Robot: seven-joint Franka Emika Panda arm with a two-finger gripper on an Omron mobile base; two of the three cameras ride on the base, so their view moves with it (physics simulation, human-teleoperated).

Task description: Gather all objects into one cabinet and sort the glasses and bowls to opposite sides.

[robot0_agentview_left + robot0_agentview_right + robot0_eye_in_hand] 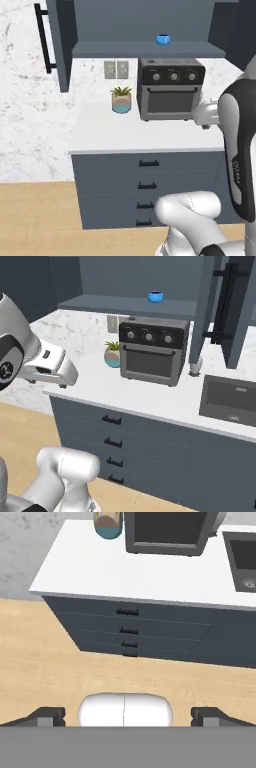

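Observation:
A small glossy blue bowl (163,39) (156,296) sits on the shelf (125,49) of the open dark slate-blue cabinet, above the toaster oven. The glasses are out of view. My gripper (127,716) is open; its two dark fingertips (47,716) stand far apart with nothing between them. It hangs over the wooden floor in front of the counter, well short of and below the cabinet. In the hand view it looks toward the counter drawers (128,630).
A toaster oven (170,87) (152,351) and a potted plant (121,99) (112,354) stand on the white counter (105,132). A sink (230,398) lies at the right. Open cabinet doors with black bar handles (42,37) (225,301) jut out at both sides.

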